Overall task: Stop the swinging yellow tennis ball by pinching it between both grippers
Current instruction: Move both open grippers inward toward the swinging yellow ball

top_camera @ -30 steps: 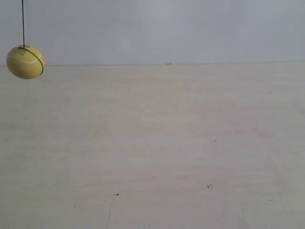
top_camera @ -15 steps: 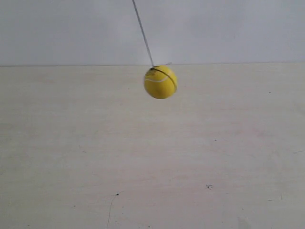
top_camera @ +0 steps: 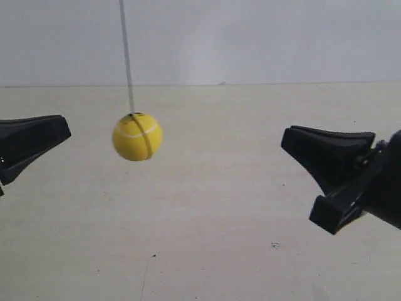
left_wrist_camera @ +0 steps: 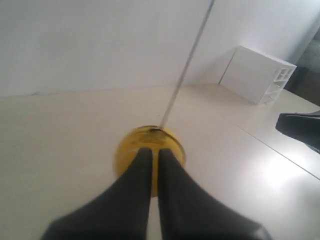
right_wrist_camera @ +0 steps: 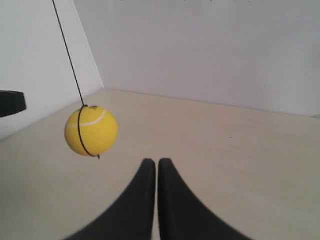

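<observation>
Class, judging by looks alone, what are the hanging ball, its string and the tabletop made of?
The yellow tennis ball: felt or smooth rubber; matte yellow, white curved seam. The string: thin dark cord or wire, cannot tell which. The table: pale wood or laminate; faint grain, slight sheen.

- No text, label, brand, number or sign can be read in any of the 3 views.
- The yellow tennis ball (top_camera: 137,137) shows a white curved seam and a thin dark line around it. A small dark spot where the string meets it is too small to read as lettering.
</observation>
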`<state>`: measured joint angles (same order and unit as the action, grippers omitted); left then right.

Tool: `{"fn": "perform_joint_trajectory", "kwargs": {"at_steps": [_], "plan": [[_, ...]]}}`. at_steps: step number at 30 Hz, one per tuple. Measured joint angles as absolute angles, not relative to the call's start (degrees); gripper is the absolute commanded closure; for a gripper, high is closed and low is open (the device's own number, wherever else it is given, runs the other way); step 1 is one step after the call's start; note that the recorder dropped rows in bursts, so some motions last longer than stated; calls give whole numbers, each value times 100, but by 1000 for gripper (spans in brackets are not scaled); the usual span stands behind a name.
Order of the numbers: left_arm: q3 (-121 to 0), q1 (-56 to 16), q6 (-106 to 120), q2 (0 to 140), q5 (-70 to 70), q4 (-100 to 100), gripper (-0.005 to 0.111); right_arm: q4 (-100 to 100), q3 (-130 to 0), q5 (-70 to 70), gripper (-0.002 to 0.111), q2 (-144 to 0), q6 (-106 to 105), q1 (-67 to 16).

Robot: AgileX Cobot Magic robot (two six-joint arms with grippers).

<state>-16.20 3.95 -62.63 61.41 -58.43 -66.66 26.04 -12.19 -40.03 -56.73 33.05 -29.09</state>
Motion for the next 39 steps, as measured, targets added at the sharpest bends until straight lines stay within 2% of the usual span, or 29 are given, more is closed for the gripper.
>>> {"fn": "perform_joint_trajectory", "kwargs": {"at_steps": [7, 14, 19, 23, 32, 39], "plan": [[-1624, 395, -4875, 7532, -6298, -6170, 102, 3462, -2297, -4467, 108, -7503, 3403, -2909], [-1799, 395, -3926, 8176, -6780, -5336, 102, 3750, -3237, -4492, 108, -8233, 3416, -2909], [-2235, -238, -3239, 8771, -6788, -5258, 102, 3962, -3794, -4323, 108, -8816, 3491, -2909], [-2603, -667, -2745, 9161, -6800, -5120, 102, 4111, -3819, -4302, 108, -9056, 3482, -2909], [-2708, -681, -2320, 9434, -6386, -4501, 102, 4096, -3868, -4096, 108, -9065, 2302, -2909], [-2708, -681, -2230, 9434, -6323, -4501, 102, 3995, -3928, -4080, 108, -9065, 2206, -2909]]}}
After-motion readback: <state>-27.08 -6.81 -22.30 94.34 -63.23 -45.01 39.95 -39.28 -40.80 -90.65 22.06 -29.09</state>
